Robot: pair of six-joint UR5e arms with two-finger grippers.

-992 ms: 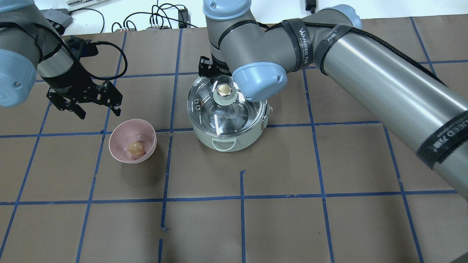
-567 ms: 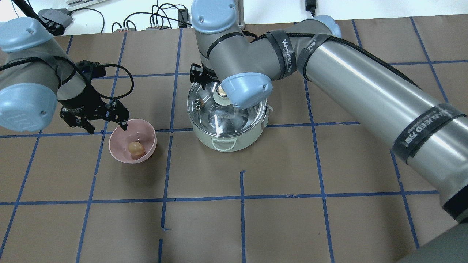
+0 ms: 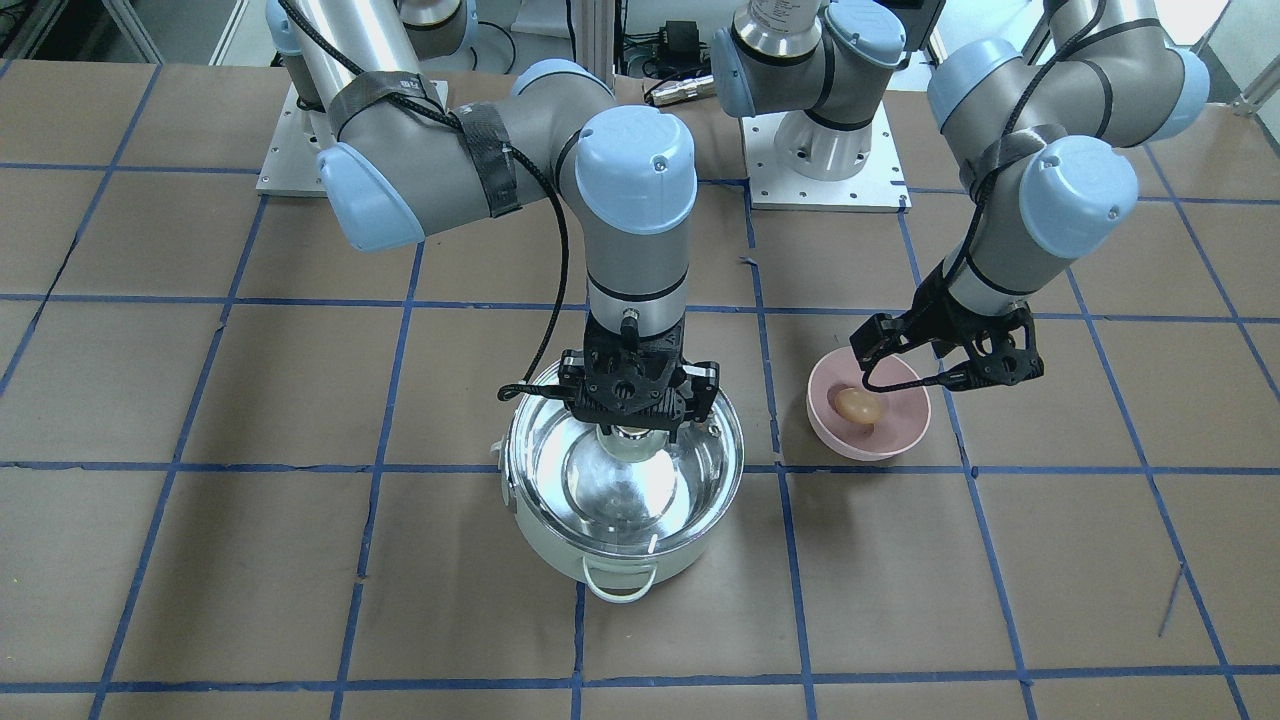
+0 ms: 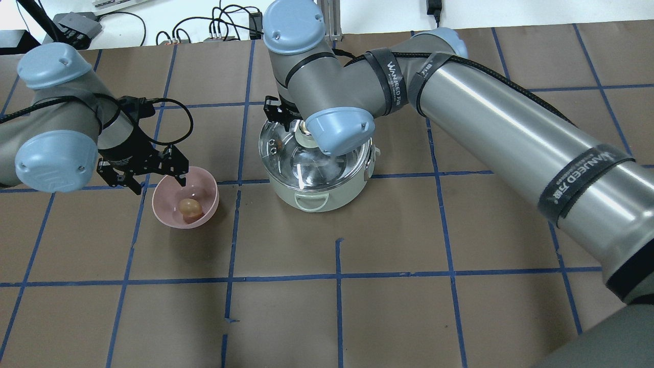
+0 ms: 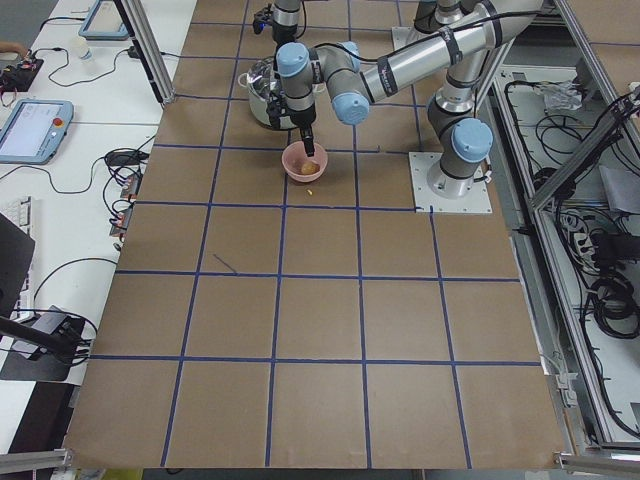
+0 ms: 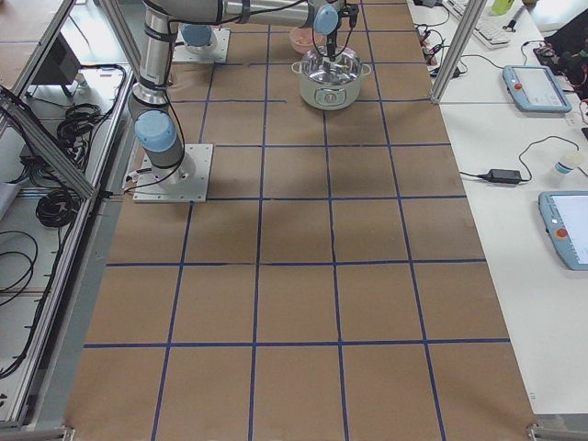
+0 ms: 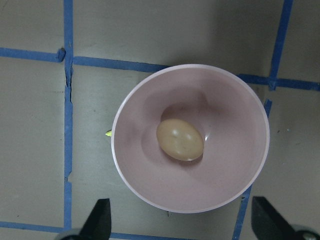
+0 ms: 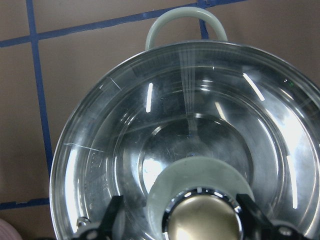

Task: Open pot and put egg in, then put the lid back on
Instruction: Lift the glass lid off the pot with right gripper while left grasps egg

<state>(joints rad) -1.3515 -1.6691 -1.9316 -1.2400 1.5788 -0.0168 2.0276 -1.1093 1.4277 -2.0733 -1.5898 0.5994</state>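
The pale mint pot point(image 4: 327, 197) is sitting on the bench point(image 4: 409, 230) with its clear glass lid point(image 4: 301, 166) resting on top, shiny steel showing through. The smooth tan egg point(image 7: 180, 140) is lying alone in the round pink bowl point(image 7: 235, 190) nearby. The right pincer point(image 8: 182, 225) is straddling the cream-gold knob point(image 8: 202, 220), fingers spread and gripping nothing. The left pincer point(image 4: 159, 185) is hanging wide open over the bowl — empty. A black strap point(image 4: 582, 176) on the right arm is showing white lettering — seemingly WANJEED.

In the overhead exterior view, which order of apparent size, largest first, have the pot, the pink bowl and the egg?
1. pot
2. pink bowl
3. egg, lying in the bowl
The differences are plain; nearness changes nothing.
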